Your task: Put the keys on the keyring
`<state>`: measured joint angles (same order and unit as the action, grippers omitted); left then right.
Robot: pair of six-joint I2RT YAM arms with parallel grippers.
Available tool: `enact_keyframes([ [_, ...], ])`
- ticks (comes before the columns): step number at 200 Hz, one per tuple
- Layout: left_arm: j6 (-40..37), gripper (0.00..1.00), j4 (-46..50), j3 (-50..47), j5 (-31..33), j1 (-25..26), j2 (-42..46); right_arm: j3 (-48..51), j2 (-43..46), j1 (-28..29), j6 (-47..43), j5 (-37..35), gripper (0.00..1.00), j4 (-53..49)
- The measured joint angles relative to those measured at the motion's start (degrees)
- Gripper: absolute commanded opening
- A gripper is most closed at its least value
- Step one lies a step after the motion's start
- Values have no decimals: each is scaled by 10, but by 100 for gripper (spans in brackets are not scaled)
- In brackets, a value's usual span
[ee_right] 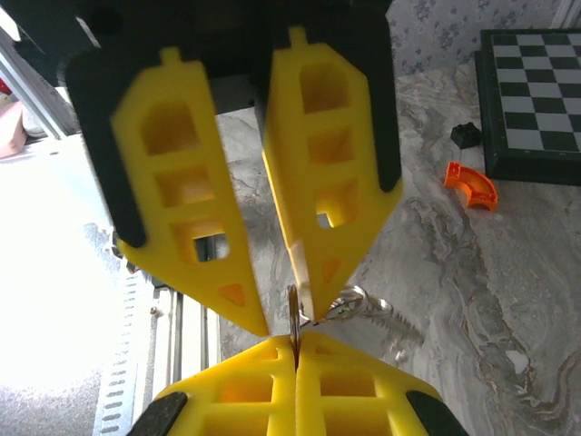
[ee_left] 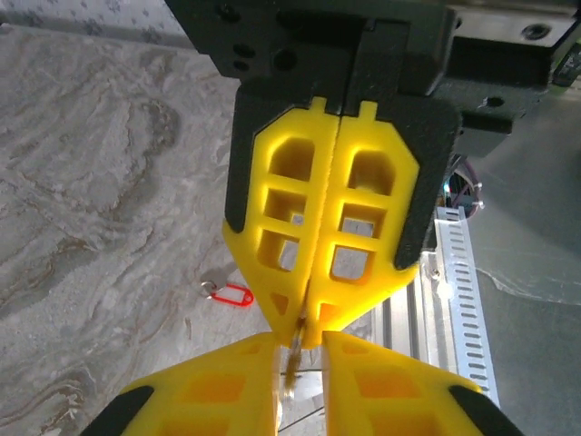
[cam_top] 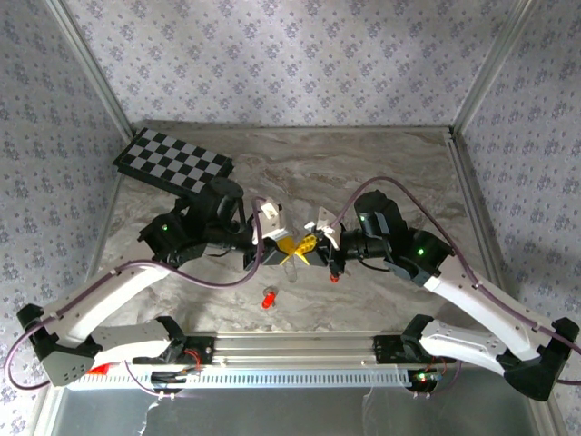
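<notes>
- The two arms meet tip to tip over the middle of the table (cam_top: 381, 173), so that one can steady the ring while the other works on it.
- The right claw (ee_right: 298, 343) is closed tight, pinching a thin upright strip of metal. I take this to be the keyring (ee_right: 295, 313) seen edge-on, though the frames do not settle it. Clamped this way it stands clear of the fingers, where the other arm can reach it.
- The left claw (ee_right: 284, 323) faces it with its fingers slightly parted. The strip sits in the gap between them and does not look squeezed, so this reads as a loose hold or a regrip.
- A small silvery wire loop (ee_right: 349, 304) lies just right of the strip, beside the left claw's fingertip. I cannot tell whether it is threaded on.
- One red key (cam_top: 335, 275) lies on the table, below the right claw. It is apart from the held piece, so it is not on yet.
- A second red key (cam_top: 269, 298) lies loose on the table, near the arm bases and left of the claws. It looks like another one left to pick up.
- The checkerboard (cam_top: 172, 163) at far left and an orange curved piece (ee_right: 472, 184) beside it sit well apart from the work.
</notes>
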<state>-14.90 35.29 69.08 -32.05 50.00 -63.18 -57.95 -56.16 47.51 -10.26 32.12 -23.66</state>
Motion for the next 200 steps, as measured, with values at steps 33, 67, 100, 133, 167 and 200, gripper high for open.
enact_keyframes([
  [33, 43, 34, -70, -62, -1, -11, 55, 22, 30, 0, 24, -4, 0, 43],
  [67, 106, 37, -152, -109, -7, -25, 90, 65, 71, -6, 65, -4, 0, 115],
  [100, 157, 40, -224, -131, -22, -27, 114, 111, 105, -23, 121, 0, 0, 206],
  [133, 194, 42, -285, -153, -36, -26, 137, 125, 108, -34, 176, 12, 0, 300],
  [167, 211, 42, -319, -153, -52, -26, 132, 132, 106, -35, 215, 24, 0, 378],
  [200, 227, 41, -355, -153, -60, -26, 128, 144, 99, -35, 238, 35, 0, 427],
])
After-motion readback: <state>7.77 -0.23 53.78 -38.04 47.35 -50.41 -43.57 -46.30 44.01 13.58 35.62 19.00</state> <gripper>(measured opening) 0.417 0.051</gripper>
